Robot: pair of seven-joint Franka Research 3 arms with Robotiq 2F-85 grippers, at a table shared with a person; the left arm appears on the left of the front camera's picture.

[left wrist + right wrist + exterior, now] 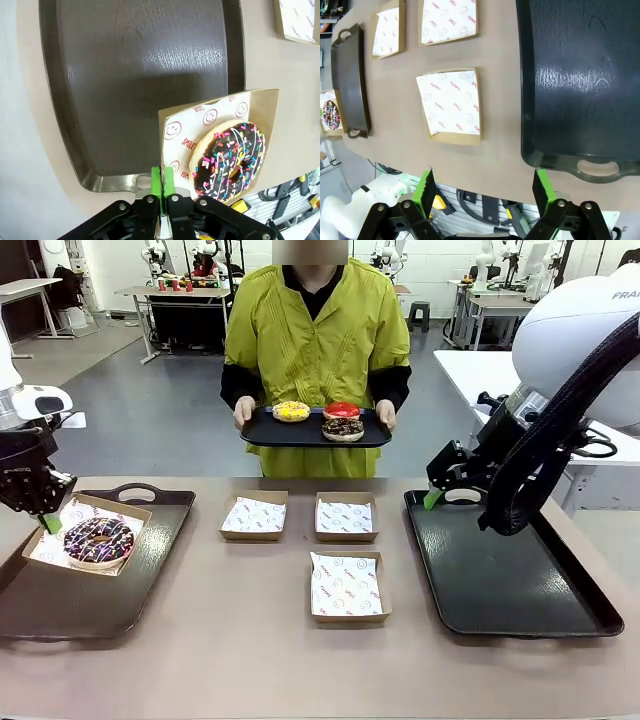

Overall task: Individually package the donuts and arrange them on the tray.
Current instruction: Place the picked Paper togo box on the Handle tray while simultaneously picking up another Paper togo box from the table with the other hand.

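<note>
A chocolate donut with coloured sprinkles (pixel 98 540) (pixel 230 161) lies in a paper-lined cardboard box (pixel 50 552) (pixel 262 107). My left gripper (pixel 48 522) (pixel 162 181) is shut on that box's edge, over the far left part of the left tray (pixel 90 590) (pixel 140 75). Whether the box rests on the tray I cannot tell. Across the table a person holds up a small black tray (pixel 262 433) carrying a yellow-iced donut (pixel 291 411), a red-iced donut (pixel 342 409) and a dark chocolate donut (pixel 343 428). My right gripper (pixel 435 496) (pixel 485 187) hangs open above the far left corner of the right tray (pixel 510 570) (pixel 580 75).
Three empty paper-lined boxes lie mid-table: two side by side (pixel 254 517) (pixel 346 517) and one nearer (pixel 347 587) (pixel 452 105). Bare tabletop shows between the boxes and the front edge. The right arm's cable bundle (pixel 540 470) hangs over the right tray.
</note>
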